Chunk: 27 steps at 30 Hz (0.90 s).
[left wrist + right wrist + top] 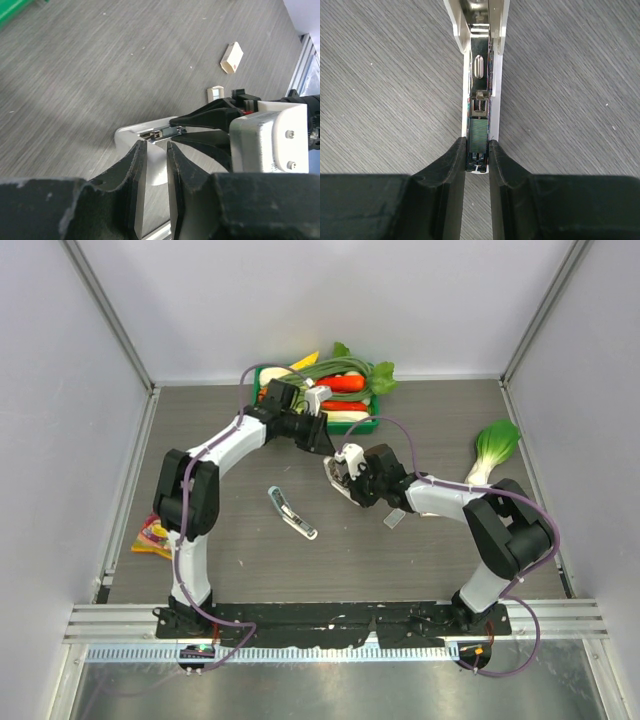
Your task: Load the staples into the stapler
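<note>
Stapler (479, 95): rigid, slick. Right claw (477, 143) clamped across its magazine; left claw (156, 146) grip unclear. Staples box (231, 57): light, crushable; pinch the edges.

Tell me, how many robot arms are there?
2. The left arm stretches in from the left side. The right arm reaches in from the right side. Their jaws meet at the white stapler in the middle.

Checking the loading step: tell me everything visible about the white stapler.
The stapler has white plastic sides and a shiny metal channel, opened so the spring pusher inside shows. The right pincer is shut on one end. The left pincer straddles a white part of it; whether it clamps is unclear.
</note>
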Motion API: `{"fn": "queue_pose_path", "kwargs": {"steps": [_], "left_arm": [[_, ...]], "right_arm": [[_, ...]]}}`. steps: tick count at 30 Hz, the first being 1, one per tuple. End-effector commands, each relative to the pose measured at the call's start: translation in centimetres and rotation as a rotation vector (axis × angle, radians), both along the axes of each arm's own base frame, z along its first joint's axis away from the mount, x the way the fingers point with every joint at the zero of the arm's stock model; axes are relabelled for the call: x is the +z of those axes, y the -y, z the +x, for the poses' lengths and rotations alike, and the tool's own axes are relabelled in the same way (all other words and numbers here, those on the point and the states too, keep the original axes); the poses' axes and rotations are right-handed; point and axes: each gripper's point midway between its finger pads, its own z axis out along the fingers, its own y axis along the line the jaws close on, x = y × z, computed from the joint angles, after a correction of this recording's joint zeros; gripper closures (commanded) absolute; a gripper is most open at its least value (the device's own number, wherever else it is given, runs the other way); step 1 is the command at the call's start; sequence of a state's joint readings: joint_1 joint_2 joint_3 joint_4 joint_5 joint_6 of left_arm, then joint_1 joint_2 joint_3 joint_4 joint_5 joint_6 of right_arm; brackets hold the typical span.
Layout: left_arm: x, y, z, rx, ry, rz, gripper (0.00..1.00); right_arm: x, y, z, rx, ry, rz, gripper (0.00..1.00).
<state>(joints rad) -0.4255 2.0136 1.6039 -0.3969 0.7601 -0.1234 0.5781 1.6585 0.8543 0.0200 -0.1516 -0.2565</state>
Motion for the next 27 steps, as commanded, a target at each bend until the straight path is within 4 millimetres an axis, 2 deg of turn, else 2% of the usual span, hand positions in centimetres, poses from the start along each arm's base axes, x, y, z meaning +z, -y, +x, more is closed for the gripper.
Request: {"fn": "queue_pose_path", "kwargs": {"steps": [1,7,13,14,17,20,27], "left_arm": [[0.7,2.0,-2.1,-0.053,-0.043,-0.048,0.75],[0.7,3.1,-2.5,-0.064,-0.067,-0.078,0.74],[1.9,2.3,-1.7,-0.037,-0.039,-0.081,0.50],[2.1,2.1,-1.6,-0.032,-0.033,-0.080,0.43],[2.7,0.9,-1.2,-0.011,-0.019,-0.071,0.32],[3.1,-0.5,-0.8,0.002,0.011,-0.044,0.28],[3.2,-4.2,0.4,0.037,0.010,0.008,0.27]], "right_arm": [[2.5,-1.0,2.5,-0.025,0.087,0.063,0.87],[2.5,-0.8,2.7,-0.033,0.087,0.062,0.88],[2.6,-0.5,2.8,-0.038,0.084,0.061,0.89],[2.6,-0.3,2.9,-0.044,0.084,0.062,0.88],[2.7,-0.1,2.8,-0.041,0.082,0.063,0.88],[2.7,0.2,2.8,-0.035,0.077,0.064,0.84],[2.9,0.4,2.4,-0.014,0.071,0.063,0.73]]}}
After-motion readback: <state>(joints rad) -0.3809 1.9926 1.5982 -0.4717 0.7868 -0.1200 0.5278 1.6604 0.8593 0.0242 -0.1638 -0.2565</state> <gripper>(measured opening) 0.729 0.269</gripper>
